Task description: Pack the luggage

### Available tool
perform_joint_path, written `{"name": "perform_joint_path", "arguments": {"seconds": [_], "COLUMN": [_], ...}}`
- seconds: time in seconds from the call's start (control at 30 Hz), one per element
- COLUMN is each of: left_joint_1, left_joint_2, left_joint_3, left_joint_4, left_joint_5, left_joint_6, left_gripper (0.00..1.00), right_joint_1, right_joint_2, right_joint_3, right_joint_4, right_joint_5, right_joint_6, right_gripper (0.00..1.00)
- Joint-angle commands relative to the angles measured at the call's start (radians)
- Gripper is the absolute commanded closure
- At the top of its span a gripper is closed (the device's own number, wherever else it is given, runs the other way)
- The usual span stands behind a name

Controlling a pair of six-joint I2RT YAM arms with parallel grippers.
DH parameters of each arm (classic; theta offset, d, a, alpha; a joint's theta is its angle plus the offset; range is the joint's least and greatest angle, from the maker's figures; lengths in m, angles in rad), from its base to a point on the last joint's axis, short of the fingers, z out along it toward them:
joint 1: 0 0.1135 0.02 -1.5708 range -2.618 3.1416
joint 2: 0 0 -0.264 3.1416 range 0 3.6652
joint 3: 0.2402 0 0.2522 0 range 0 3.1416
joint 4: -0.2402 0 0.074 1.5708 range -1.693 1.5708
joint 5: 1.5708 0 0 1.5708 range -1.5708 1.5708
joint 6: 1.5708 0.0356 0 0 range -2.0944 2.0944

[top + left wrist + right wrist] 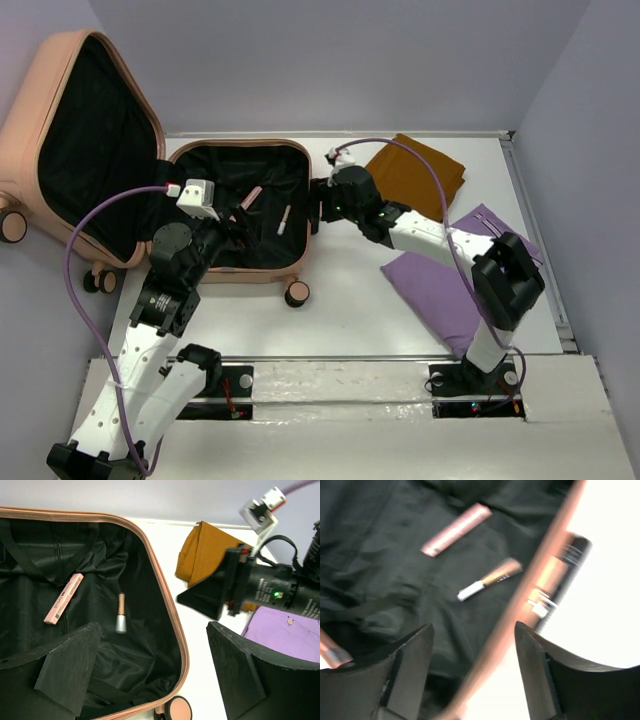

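Now the luggage (pixel 25 130) lies open at the upper left of the top view so things can drop onto its lining, where a pink tube (pixel 455 530) and a white-capped tube (pixel 487 580) rest, while the right gripper (pixel 472 630), over its rim, is partly open and the left gripper (pixel 152 627) wide, both empty.

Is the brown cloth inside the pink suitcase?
No, the brown cloth lies on the table to the right of the suitcase.

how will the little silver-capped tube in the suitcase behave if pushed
The tube looks round and slim, so it would probably roll rather than slide. It lies on the loose black lining of the luggage, whose folds may stop it. Its glossy surface might slip in a grip.
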Motion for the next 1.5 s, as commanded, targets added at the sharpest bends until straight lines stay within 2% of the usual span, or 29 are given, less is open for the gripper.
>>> {"name": "perform_joint_path", "arguments": {"seconds": [0.0, 0.07, 0.2, 0.23, 0.37, 0.5, 1.23, 1.37, 1.47], "left_joint_1": [0.008, 0.008, 0.008, 0.008, 0.010, 0.010, 0.011, 0.011, 0.011], "left_joint_2": [-0.014, -0.014, -0.008, -0.005, -0.002, 0.001, -0.002, -0.002, -0.005], "left_joint_3": [-0.012, -0.014, -0.014, -0.014, -0.014, -0.014, -0.015, -0.015, -0.014], "left_joint_4": [0.035, 0.037, 0.037, 0.037, 0.037, 0.035, 0.037, 0.037, 0.035], "left_joint_5": [0.015, 0.011, 0.011, 0.013, 0.011, 0.011, 0.015, 0.013, 0.013], "left_joint_6": [0.008, 0.007, 0.007, 0.007, 0.008, 0.008, 0.008, 0.008, 0.010], "left_gripper": [0.01, 0.01, 0.01, 0.01, 0.01, 0.01, 0.01, 0.01, 0.01], "right_joint_1": [-0.100, -0.111, -0.151, -0.151, -0.169, -0.180, -0.202, -0.202, -0.202], "right_joint_2": [-0.118, -0.135, -0.089, -0.072, 0.012, 0.082, 0.345, 0.363, 0.371], "right_joint_3": [-0.134, -0.198, -0.254, -0.254, -0.232, -0.225, -0.178, -0.183, -0.188], "right_joint_4": [0.062, 0.091, 0.147, 0.160, 0.208, 0.291, 0.562, 0.567, 0.558], "right_joint_5": [0.034, 0.063, 0.010, -0.004, -0.066, -0.151, -0.325, -0.324, -0.320], "right_joint_6": [0.079, 0.094, 0.145, 0.149, 0.200, 0.275, 0.551, 0.561, 0.557], "right_gripper": [0.40, 0.51, 0.58, 0.57, 0.44, 0.38, 0.34, 0.35, 0.40]}}
